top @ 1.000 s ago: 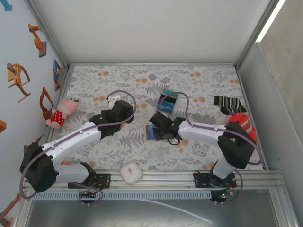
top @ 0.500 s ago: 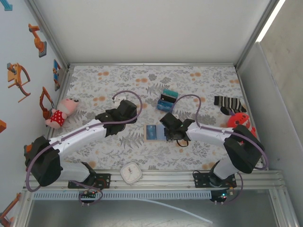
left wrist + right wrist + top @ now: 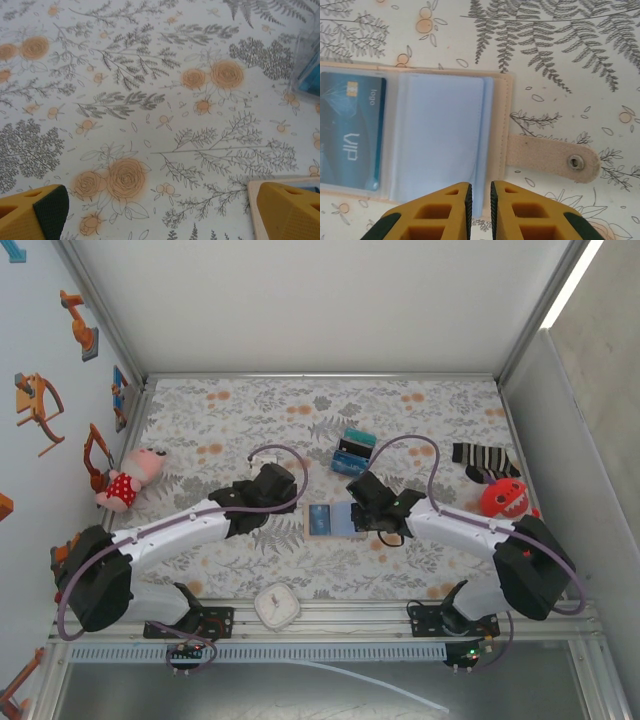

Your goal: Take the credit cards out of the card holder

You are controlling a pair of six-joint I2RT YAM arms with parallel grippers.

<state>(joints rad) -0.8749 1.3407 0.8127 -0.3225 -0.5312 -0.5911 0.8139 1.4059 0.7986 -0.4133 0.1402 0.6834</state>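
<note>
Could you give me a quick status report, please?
Left gripper open over table. Right gripper nearly shut at edge of card holder. Holder open, blue card inside. Nothing in the way.

Tan card holder (image 3: 445,135) lies open flat, blue card (image 3: 350,130) inside sleeve

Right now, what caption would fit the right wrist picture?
Right claw at the open card holder, blue VIP card inside.
</note>
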